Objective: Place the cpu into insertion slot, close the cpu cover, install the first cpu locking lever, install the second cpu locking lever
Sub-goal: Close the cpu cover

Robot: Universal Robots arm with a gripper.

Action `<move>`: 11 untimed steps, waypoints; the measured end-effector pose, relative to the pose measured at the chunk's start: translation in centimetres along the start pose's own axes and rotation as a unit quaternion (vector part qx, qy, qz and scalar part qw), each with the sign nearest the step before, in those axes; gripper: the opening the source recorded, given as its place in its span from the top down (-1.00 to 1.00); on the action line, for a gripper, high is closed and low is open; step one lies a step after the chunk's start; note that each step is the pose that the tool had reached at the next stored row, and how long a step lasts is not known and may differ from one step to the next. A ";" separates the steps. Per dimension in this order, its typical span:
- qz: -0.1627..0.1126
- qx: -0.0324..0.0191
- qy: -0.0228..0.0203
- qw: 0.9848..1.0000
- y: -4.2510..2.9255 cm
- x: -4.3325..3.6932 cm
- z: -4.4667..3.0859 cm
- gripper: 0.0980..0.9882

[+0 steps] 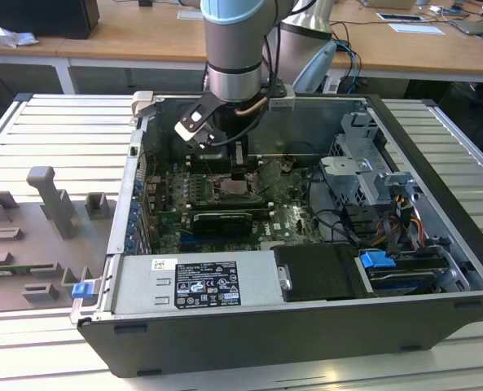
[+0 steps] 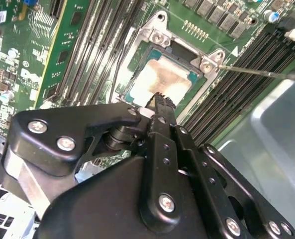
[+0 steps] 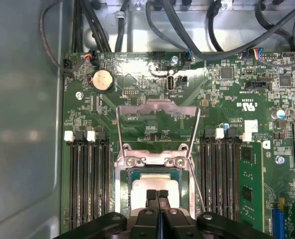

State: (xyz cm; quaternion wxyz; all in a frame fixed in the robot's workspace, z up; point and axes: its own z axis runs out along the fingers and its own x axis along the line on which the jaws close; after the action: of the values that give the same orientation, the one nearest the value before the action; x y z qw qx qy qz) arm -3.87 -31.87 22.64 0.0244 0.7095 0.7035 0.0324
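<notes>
Gripper [image 3: 157, 193] fingers are pressed together with nothing pinched between them, their tips poised over the near edge of the cpu [image 3: 154, 180]; whether they touch its face cannot be told. The cpu lies flat inside the insertion slot [image 3: 119, 181], its pale face showing in both wrist views. The cpu cover [image 3: 157, 107] is not closed: in the first wrist view its silvery frame is swung up on its hinge at the socket edge farthest from the fingertips, and green board shows through its window. A thin locking lever [image 2: 261, 72] slants away from a screw at one corner of the socket and is not latched down. Black memory slots [image 3: 87, 184] run along both sides of the socket, and a coin cell battery [image 3: 102, 79] sits on the board beyond the raised cover. In the exterior view the arm comes down from 12 o'clock into the open computer case [image 1: 436, 147], with its fingers just above the socket. From the socket, the power supply [image 1: 192, 281] lies at 6 o'clock, the metal drive cage [image 1: 363, 163] at 3 o'clock, and grey fixture blocks [image 1: 54, 204] outside the case at 9 o'clock.
</notes>
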 end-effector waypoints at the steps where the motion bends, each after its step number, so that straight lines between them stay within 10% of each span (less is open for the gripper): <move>1: 0.000 0.001 0.000 1.000 0.01 -0.01 -0.10 0.98; 11: 0.000 0.002 -0.001 1.000 0.85 0.04 -2.69 0.98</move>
State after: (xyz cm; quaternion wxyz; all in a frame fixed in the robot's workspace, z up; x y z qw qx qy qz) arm -3.24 -31.87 25.39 0.0239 0.7095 0.7036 0.0304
